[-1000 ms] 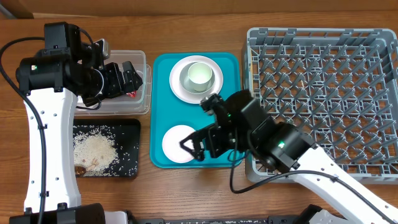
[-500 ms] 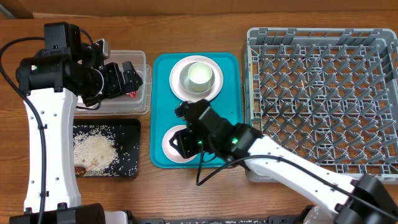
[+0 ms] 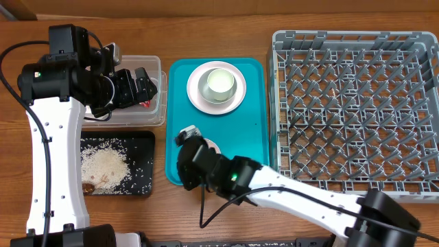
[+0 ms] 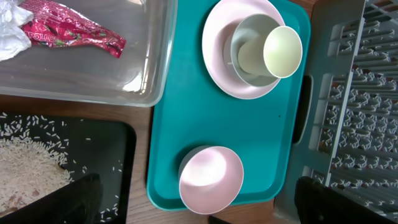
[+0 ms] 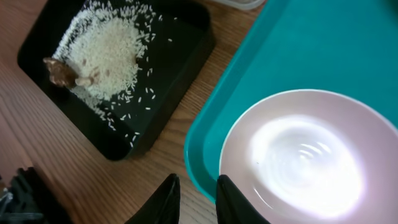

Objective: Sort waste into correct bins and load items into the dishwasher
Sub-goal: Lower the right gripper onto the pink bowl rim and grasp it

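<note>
Black-fingered, the right pincer [image 5: 199, 182] is sitting nearly closed, with only a slim gap showing between its tips. It is hovering at a corner of the teal tray [image 5: 311, 43], where the rim of the lone bowl [image 5: 305, 155] is lying close to the tray's edge. One tip is lying on or just beside that rim; whether it is pinching the bowl I cannot tell. The left pincer [image 4: 199, 190] is hanging wide open above the clear tub [image 4: 112, 74], gripping nothing.

The tub is holding the crumpled red wrapper [image 4: 68, 34] and the white napkin [image 4: 11, 31]. Pale lettering is showing on the wrapper, too creased to read. The black tray [image 5: 186, 43] is carrying the rice grains [image 5: 106, 53] and the brown scrap [image 5: 59, 71]. On the teal tray, the plate [image 4: 214, 37] is bearing a second bowl [image 4: 242, 34], and the cup [image 4: 283, 51] is standing upright inside it. The grey dish rack [image 3: 357, 103] is standing on the wooden surface [image 3: 219, 10], just beside the teal tray.
</note>
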Controlling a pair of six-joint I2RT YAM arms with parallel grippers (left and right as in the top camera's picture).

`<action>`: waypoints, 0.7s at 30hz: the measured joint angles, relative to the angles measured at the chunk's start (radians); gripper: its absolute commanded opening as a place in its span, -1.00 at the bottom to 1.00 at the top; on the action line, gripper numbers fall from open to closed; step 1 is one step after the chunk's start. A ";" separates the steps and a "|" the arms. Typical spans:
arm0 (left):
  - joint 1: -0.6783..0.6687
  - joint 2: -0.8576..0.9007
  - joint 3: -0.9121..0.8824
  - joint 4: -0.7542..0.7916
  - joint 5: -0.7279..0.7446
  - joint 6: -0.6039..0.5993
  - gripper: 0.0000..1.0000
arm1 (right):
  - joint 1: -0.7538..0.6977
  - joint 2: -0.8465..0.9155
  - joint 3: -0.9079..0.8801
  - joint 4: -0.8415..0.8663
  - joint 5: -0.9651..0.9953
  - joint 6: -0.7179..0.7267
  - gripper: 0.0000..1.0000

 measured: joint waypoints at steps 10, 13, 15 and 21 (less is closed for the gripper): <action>0.000 0.000 0.000 0.000 0.000 0.000 1.00 | 0.017 0.105 0.000 0.042 0.082 -0.001 -0.55; 0.000 0.000 0.000 0.000 0.000 0.000 1.00 | 0.017 0.108 0.000 0.053 0.093 0.000 -0.55; 0.000 0.000 0.000 0.000 0.000 0.000 1.00 | 0.017 0.111 0.000 0.057 0.096 -0.001 -0.55; 0.000 0.000 0.000 0.000 0.000 0.000 1.00 | 0.017 0.132 0.000 0.068 0.097 -0.001 -0.55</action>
